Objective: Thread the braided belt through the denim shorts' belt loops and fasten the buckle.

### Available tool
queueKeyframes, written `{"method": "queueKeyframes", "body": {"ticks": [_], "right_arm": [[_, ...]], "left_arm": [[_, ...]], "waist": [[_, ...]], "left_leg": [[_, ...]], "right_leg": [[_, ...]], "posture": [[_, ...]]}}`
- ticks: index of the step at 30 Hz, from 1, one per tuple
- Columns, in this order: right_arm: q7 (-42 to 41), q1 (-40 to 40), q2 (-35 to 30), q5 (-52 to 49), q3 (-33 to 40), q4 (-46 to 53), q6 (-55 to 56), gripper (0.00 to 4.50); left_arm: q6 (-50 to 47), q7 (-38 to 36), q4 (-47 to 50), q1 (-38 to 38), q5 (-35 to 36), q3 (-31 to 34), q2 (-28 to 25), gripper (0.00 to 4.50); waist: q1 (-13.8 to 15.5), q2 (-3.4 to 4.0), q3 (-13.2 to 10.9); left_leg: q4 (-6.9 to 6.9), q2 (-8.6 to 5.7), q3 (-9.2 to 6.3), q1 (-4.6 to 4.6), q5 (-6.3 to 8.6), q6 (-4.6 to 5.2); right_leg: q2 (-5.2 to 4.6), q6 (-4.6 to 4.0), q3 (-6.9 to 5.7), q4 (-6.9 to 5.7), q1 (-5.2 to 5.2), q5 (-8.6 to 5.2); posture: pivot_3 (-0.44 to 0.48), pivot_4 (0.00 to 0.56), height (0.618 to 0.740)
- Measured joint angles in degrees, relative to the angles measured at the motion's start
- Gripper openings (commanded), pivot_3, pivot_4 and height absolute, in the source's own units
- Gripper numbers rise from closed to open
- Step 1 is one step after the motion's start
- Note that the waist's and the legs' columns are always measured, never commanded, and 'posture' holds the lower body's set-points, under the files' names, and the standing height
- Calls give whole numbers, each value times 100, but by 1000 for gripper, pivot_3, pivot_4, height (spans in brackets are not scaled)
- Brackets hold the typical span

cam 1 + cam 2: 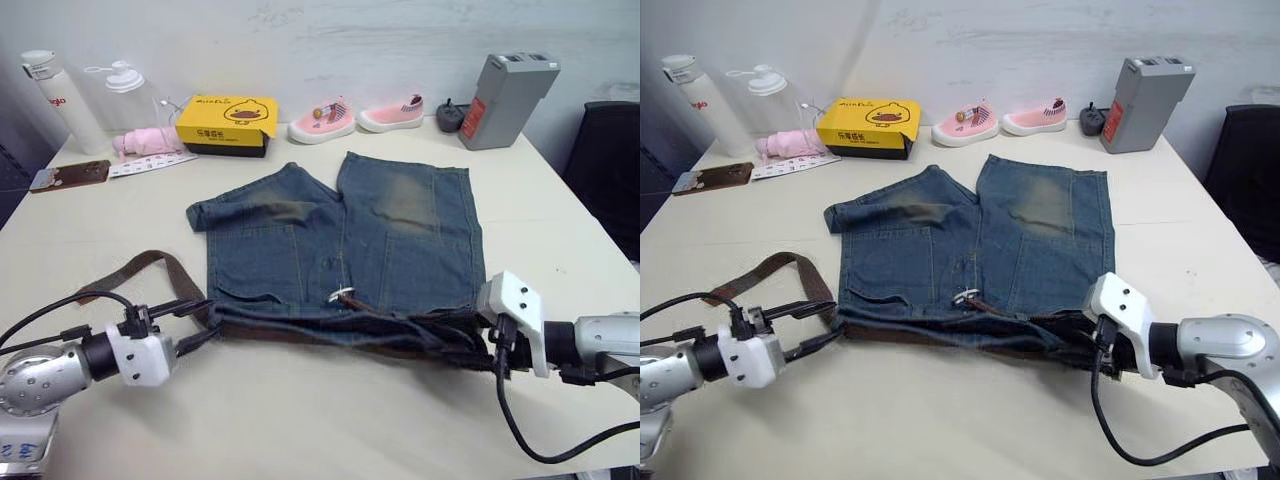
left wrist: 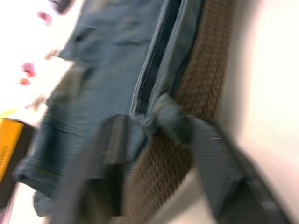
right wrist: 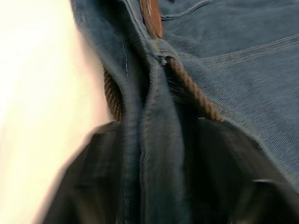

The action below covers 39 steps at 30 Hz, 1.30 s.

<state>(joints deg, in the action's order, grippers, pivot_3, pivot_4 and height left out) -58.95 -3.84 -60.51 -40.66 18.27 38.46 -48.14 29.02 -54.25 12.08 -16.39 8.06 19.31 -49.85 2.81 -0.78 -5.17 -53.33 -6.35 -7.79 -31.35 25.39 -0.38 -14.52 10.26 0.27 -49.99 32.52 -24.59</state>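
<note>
Flanking the denim shorts (image 1: pixel 340 250), both grippers meet the belted waistband.

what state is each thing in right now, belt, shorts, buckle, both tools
braided belt: partly threaded along the waistband, the rest looped loose on the table
denim shorts: lying flat, waistband toward the robot
buckle: unfastened, resting on the shorts
left tool: open, straddling belt and waistband
right tool: fingers around the waistband fold

no text clear enough to read
</note>
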Motion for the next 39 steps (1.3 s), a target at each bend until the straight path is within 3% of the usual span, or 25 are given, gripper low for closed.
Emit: {"method": "queueKeyframes", "body": {"ticks": [1, 5, 6, 8, 10, 13, 16, 20, 24, 27, 35, 39], "right_arm": [[-220, -7, -70, -178, 230, -8, 0, 4500], [-615, 235, -203, -594, 625, -196, 4, 4500], [-639, 777, -200, -803, 605, -491, -10, 4500], [-617, 1374, -200, -940, 553, -789, -10, 4500], [-370, 2161, -92, -849, 27, -1150, -33, 4500], [267, 3044, 317, -144, -1056, -1691, -69, 4500], [867, 3577, 716, 728, -1987, -2376, -84, 4500], [1146, 3818, 985, 1289, -2533, -2916, -62, 4500], [1012, 4119, 1308, 2029, -3462, -3747, 96, 4500], [721, 4356, 1345, 2263, -3709, -4035, 195, 3758], [518, 4805, 1699, 3122, -4161, -4935, 966, 84], [748, 5014, 1992, 3459, -4207, -5548, 1343, 0]], "left_arm": [[-310, -230, 165, -255, 214, 5, -232, 4347], [-1600, -768, 617, -587, 1016, 193, -824, 4347], [-2749, -1081, 842, -699, 1886, 448, -1282, 4347], [-3798, -1377, 958, -614, 2745, 771, -1719, 4347], [-4957, -1556, 926, -56, 3772, 1012, -2083, 4347], [-5823, -1280, 463, 1430, 4429, 657, -2113, 4347], [-5950, -712, -148, 2765, 3872, -167, -1692, 4347], [-5797, -352, -655, 3370, 3040, -999, -1210, 4347], [-5580, -218, -1846, 4035, 1740, -2387, -432, 4347], [-5147, -347, -2462, 4345, 1134, -2695, -312, 3610], [-4331, -634, -2650, 4419, 336, -2933, -202, 148], [-4091, -524, -2787, 4460, 40, -2978, -62, 10]], "waist": [[-8, 2, -2], [-4, -6, -23], [-25, -7, -36], [-66, -4, -52], [-122, -8, -43], [-170, -12, -43], [-182, 10, -22], [-174, 13, -15], [-235, -24, -10], [-289, -39, 6], [-284, -57, 119], [-276, -50, 150]], "left_leg": [[0, 2, 3, 0, 2, 2], [1, 5, -3, 4, 2, 1], [-3, 6, -2, 6, 3, -1], [-2, 11, -7, 4, 2, -2], [4, 11, -11, 13, 6, -6], [9, 11, -13, 13, 3, -11], [15, 7, -4, 18, -4, -23], [11, 2, 3, 17, -15, -43], [6, -13, -21, 8, -8, -46], [6, -12, -22, 16, -8, -46], [-2, -16, -18, 30, -2, -18], [-11, -17, -21, 36, -5, -20]], "right_leg": [[0, -1, -2, 2, 0, -1], [4, -4, -13, 1, -6, -2], [3, -6, -11, -12, -4, -4], [10, -6, -17, -17, 2, -4], [1, -29, -18, -24, -3, -21], [2, -27, -14, -24, 1, -19], [1, -6, -1, -37, 5, -8], [1, 30, 2, -57, 12, 12], [22, 20, 1, -84, 19, 21], [20, 20, -2, -76, 8, 22], [14, 21, -1, -80, 1, 19], [15, 21, -1, -105, -1, 19]], "posture": [[0, 150, 618], [0, 150, 618], [0, 150, 618], [0, 150, 618], [0, 150, 618], [0, 150, 618], [0, 150, 618], [0, 150, 618], [0, 150, 618], [0, 150, 618], [0, 150, 618], [0, 150, 618]]}}
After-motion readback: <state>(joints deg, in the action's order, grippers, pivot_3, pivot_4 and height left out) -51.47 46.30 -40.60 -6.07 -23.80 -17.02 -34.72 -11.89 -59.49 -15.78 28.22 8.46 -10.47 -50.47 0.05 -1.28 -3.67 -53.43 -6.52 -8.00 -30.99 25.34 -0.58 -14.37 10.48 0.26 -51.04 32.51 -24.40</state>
